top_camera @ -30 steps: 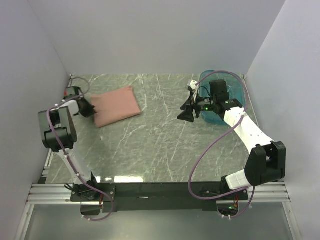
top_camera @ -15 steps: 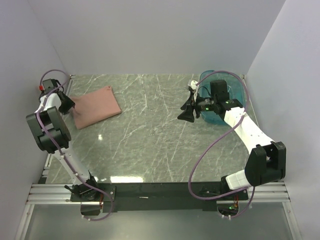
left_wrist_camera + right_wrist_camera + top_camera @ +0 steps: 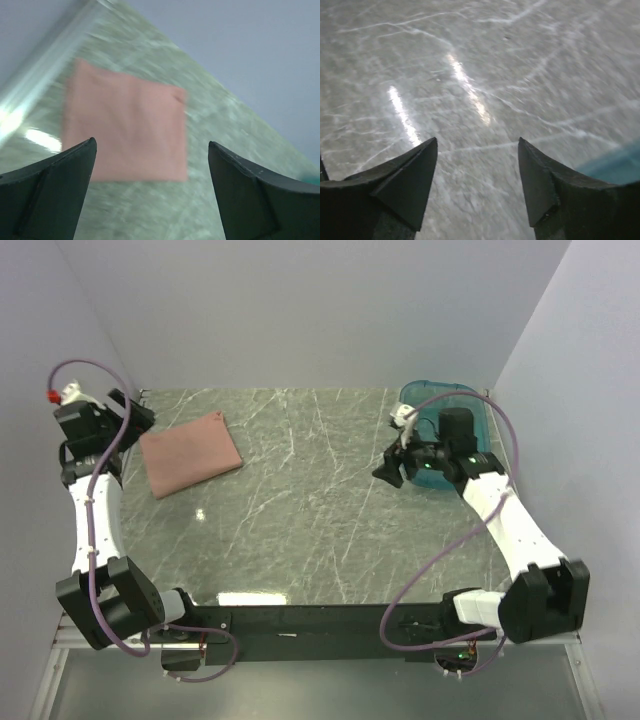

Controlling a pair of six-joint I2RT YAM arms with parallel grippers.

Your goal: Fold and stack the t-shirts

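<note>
A folded salmon-pink t-shirt [image 3: 191,453] lies flat at the back left of the marble table; in the left wrist view the t-shirt [image 3: 125,125] shows as a blurred pink rectangle. My left gripper [image 3: 138,412] hangs raised just left of it, open and empty, clear of the cloth; in its own view the left gripper [image 3: 151,145] has jaws spread wide with the shirt's near edge between and beyond them. My right gripper [image 3: 388,472] hovers open and empty above bare table beside the tub. In its wrist view the right gripper [image 3: 477,142] shows only marble between the fingers.
A translucent teal plastic tub [image 3: 450,412] stands at the back right, partly behind my right arm; a corner of the tub [image 3: 620,167] shows in the right wrist view. Grey walls close in the table on three sides. The left table edge [image 3: 45,65] runs beside the shirt.
My left gripper dragged the folded t-shirt to the left, let go of it, opened wide and rose toward the back left corner. My right arm shifted slightly right and nearer, toward the tub.
</note>
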